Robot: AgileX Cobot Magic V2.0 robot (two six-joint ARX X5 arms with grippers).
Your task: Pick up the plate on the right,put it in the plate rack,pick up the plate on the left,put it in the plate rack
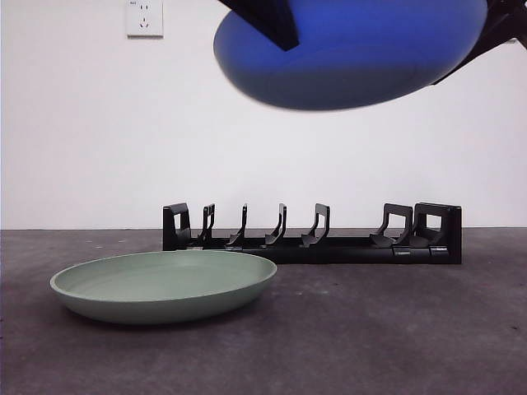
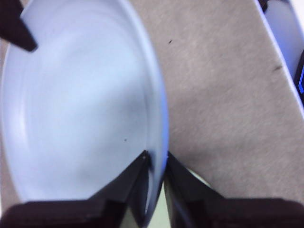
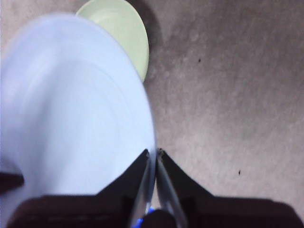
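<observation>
Blue plate (image 1: 354, 58) (deep, glossy, rim blurred) held aloft by both jaws.

A plain white wall (image 1: 82, 123) with a socket (image 1: 144, 18) backs the grey table (image 1: 395, 329).

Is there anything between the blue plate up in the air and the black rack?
No, just empty air. In the front view, the blue plate hangs high above the plate rack, nothing between.

Blue plate (image 1: 354, 58) (pale inside), sage-green plate (image 1: 165, 284), black plate rack (image 1: 313, 239).
</observation>
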